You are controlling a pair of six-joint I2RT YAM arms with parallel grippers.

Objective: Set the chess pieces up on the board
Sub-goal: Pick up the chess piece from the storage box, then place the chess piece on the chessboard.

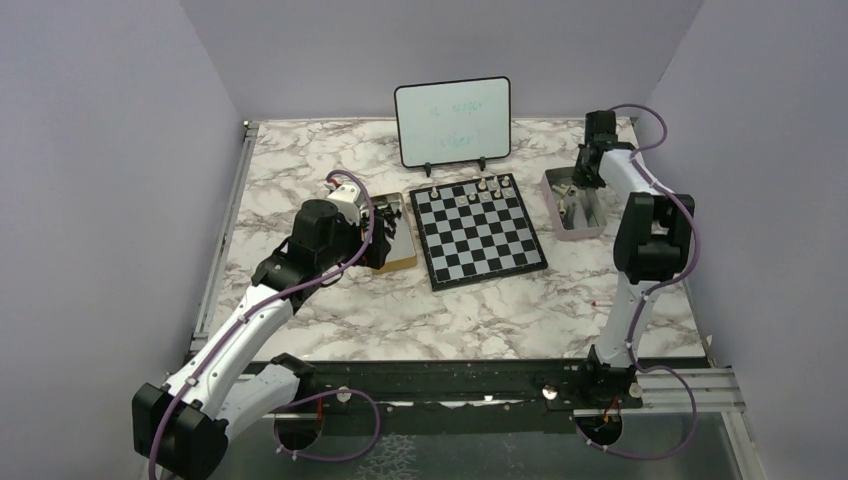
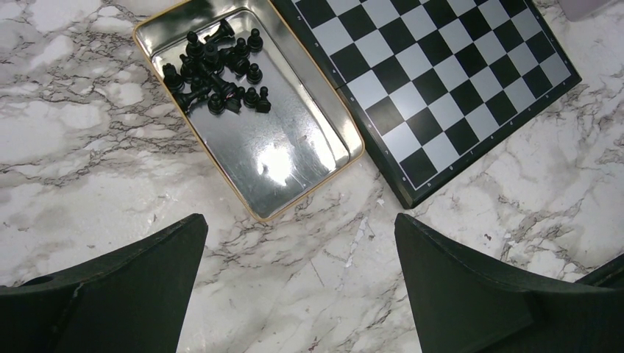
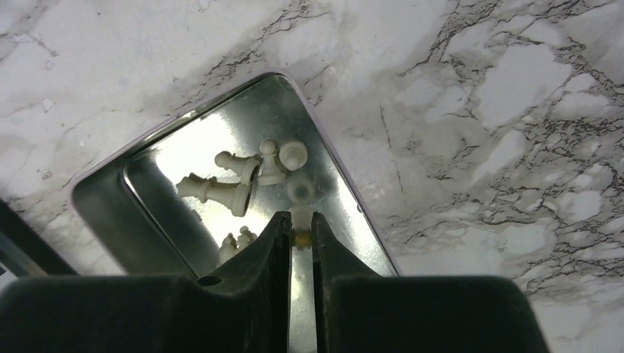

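Clamps R hand (image 3: 300, 234) on pale chess piece (image 3: 300, 198), wedged between fingertips inside tin (image 3: 103, 195). Holds L hand (image 2: 300, 220) wide apart over tabletop (image 2: 96, 147), short of black pcs (image 2: 221, 70) & board (image 2: 441, 73).

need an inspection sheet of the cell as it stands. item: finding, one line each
surface: marble table, no spills seen
job's things: board at centre, a few white pieces on its far row; spare white pieces lying in right tin; black pieces heaped in left tin
clutter: tiny red speck by right arm, cannot tell what
grippers: left gripper open, empty, above table near left tin; right gripper down in right tin, jaws narrow around one white piece
cables: purple cables along both arms, looping at bases, none on board
surroundings: whiteboard behind board, writing unreadable; lilac walls
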